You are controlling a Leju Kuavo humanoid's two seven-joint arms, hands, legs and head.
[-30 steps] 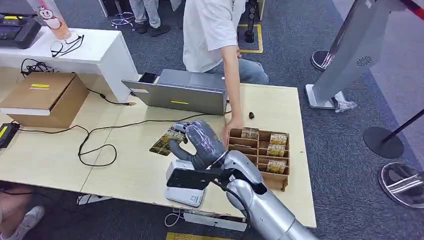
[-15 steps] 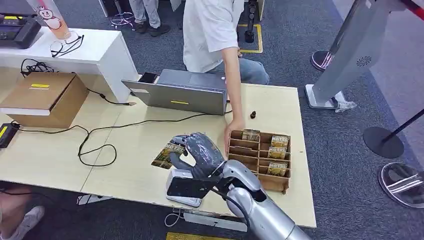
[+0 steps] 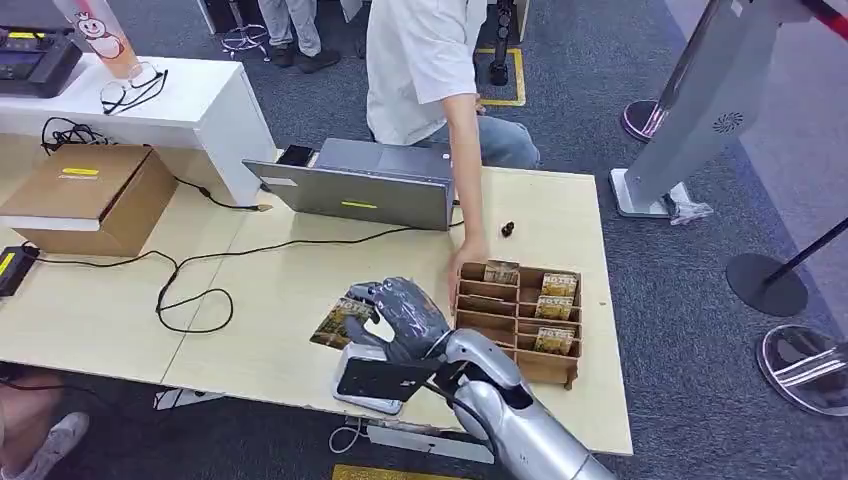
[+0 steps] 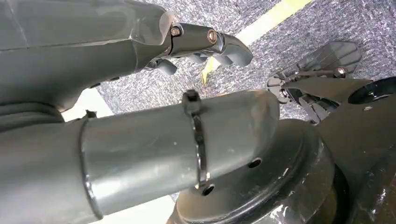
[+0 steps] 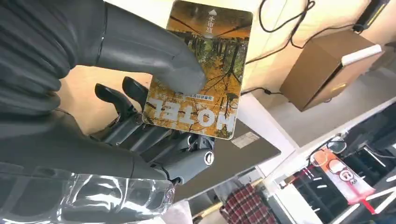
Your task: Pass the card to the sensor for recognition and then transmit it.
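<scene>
Head view: the pale wooden table [image 3: 120, 310] runs across the room, and a person in a white shirt [image 3: 420, 60] leans in from the far side, a hand [image 3: 462, 258] resting at the edge of the cardboard card rack [image 3: 520, 318]. A grey laptop [image 3: 365, 185] sits near them and a brown box [image 3: 90, 195] lies off to the left. The right hand [image 3: 400, 315] hovers over the white sensor [image 3: 368, 385] at the near edge, thumb and fingers clamped on the hotel card [image 5: 198, 70], which juts out to the left above the table. The left hand [image 4: 205, 44] hangs over carpet, fingers curled on nothing.
</scene>
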